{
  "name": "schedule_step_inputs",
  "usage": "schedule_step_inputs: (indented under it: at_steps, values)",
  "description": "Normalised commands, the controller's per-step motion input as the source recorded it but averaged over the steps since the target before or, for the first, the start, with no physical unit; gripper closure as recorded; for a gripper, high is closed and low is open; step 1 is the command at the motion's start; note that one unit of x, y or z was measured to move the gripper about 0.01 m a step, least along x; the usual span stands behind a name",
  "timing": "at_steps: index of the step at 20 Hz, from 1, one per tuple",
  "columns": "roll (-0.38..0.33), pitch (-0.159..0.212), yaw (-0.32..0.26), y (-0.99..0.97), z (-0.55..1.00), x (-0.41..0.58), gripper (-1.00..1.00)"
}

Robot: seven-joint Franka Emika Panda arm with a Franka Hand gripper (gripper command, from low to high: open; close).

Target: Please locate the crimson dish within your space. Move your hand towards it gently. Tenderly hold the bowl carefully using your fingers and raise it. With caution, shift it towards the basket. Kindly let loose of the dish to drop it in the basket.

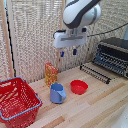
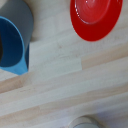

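Observation:
The crimson dish (image 1: 78,87) is a small glossy red bowl on the wooden table, just to the exterior view's right of a blue cup (image 1: 57,93). It also shows in the wrist view (image 2: 96,18), with the blue cup (image 2: 12,43) beside it. The basket (image 1: 16,100) is a large red latticed basket at the exterior view's left front. My hand (image 1: 68,51) hangs high above the table, over the gap between cup and bowl, its two blue-tipped fingers apart and empty. The fingers do not show in the wrist view.
A yellow-orange packet (image 1: 50,74) stands behind the cup. A black toaster oven (image 1: 113,55) with a pulled-out wire rack (image 1: 95,73) sits at the exterior view's right back. A wicker screen stands behind the table.

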Motion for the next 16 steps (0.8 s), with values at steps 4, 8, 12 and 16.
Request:
schedule_step_inputs:
  at_steps: [4,8,12,16]
  values:
    - [0.045,0.000,-0.063,-0.61,-0.22,-0.374,-1.00]
    - [0.057,-0.006,-0.059,-0.67,-0.30,-0.339,-1.00]
    - [0.074,-0.008,-0.011,-0.69,-0.35,-0.031,-1.00]
    - [0.029,-0.001,-0.006,-0.45,-0.40,-0.034,-1.00]
